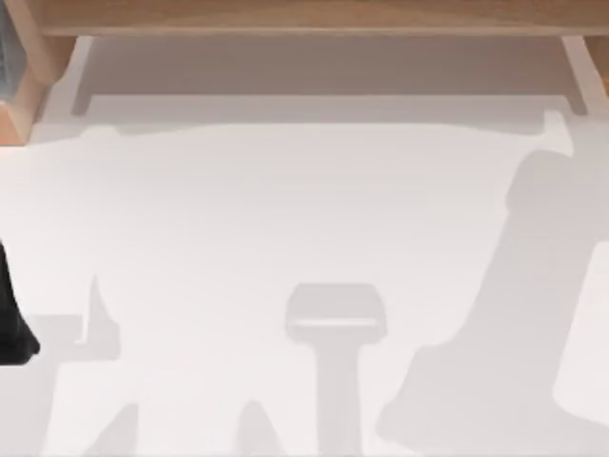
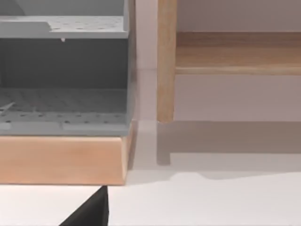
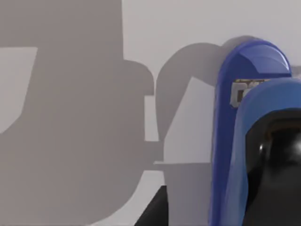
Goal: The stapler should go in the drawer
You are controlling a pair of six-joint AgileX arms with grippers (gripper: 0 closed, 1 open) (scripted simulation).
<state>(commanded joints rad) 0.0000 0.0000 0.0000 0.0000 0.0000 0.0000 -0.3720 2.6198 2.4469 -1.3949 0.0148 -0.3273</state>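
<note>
Right against the right gripper's camera sits the blue stapler (image 3: 230,141), grip state impossible to tell, above bare tabletop (image 3: 188,28), drawer drop still to come.

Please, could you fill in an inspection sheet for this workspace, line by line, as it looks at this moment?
Surface: white table, crossed by arm shadows.
Job's things: blue stapler with a black cap, close beside the right tool; whether it is held cannot be told. Grey drawer unit with perforated floors stands on a wooden base, at the table's far left corner.
Clutter: nothing seen.
Grippers: left tool is low, in front of the wooden base; right tool is next to the stapler.
Cables: nothing seen.
Surroundings: wooden frame along the far edge, with a wooden post.
</note>
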